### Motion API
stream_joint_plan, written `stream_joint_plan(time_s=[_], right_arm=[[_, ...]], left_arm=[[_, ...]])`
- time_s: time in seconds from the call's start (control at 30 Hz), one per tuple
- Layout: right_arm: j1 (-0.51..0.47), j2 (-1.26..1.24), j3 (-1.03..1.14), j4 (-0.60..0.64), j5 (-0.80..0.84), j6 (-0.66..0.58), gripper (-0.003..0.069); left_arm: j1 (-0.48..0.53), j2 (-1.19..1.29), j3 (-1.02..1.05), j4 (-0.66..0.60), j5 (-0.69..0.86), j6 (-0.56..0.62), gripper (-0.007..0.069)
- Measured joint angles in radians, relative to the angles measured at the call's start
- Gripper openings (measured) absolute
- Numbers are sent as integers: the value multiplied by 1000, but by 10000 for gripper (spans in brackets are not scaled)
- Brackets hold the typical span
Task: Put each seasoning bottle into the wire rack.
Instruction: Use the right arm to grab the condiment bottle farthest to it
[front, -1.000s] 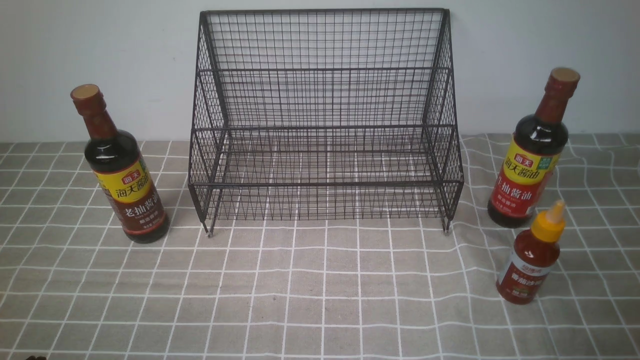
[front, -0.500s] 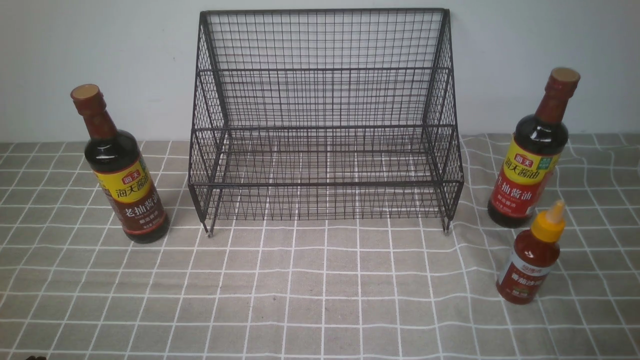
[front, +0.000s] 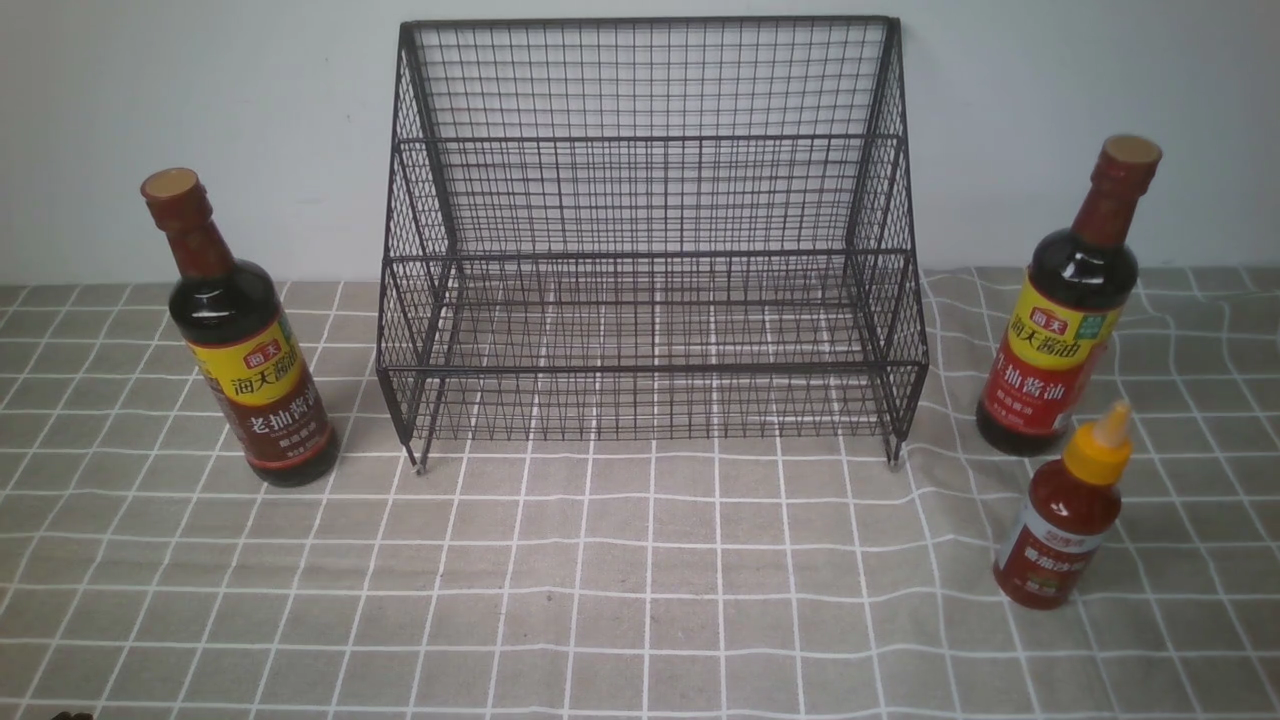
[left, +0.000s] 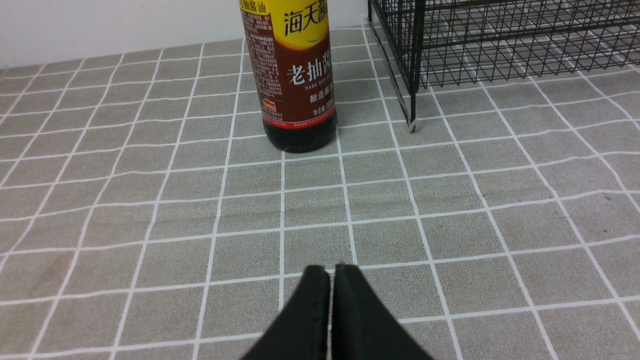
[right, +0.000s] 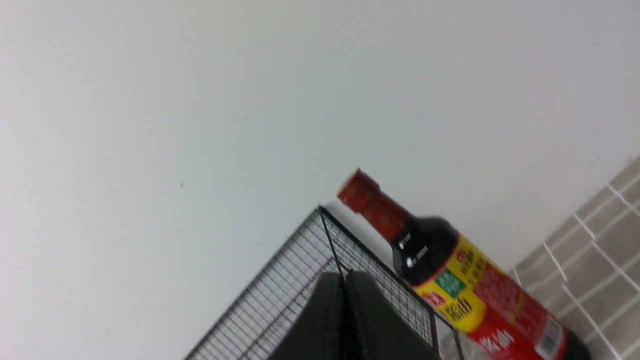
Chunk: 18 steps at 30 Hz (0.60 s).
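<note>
The left pincer (left: 325, 270) is closed on nothing; beyond it stands the dark soy sauce bottle (front: 254, 335), red-necked, its yellow-and-brown label reading 海天酱油, 老抽酱油 (DARK SOY in small print). The right pincer (right: 345, 277), also together, faces the black wire rack (front: 650, 255) and the light soy sauce bottle (front: 1058, 300), labelled 海天, yellow-and-red. Near that bottle, the yellow-capped tomato sauce bottle (front: 1062, 520) stands on grid-patterned cloth (front: 680, 600).

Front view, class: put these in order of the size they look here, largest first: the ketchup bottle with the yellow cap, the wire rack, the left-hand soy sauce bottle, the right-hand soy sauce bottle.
1. Wire rack
2. Left-hand soy sauce bottle and right-hand soy sauce bottle: too alike to rank
3. Ketchup bottle
</note>
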Motion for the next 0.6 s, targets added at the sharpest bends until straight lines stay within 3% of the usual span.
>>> stream_joint_plan(time_s=[0.13,0.27,0.43,0.6], right_arm=[[4,5,-39,-69,3,-16,-13],[31,127,-274,-339,162,-86,-13],[43,426,-523,-582,374,-148,-13],[43,701,-745,-602,573,-163,1]], left_arm=[[0,0,0,0,0,0,-7],[0,0,0,0,0,0,-7],[0,0,0,0,0,0,-7],[0,0,0,0,0,0,-7]])
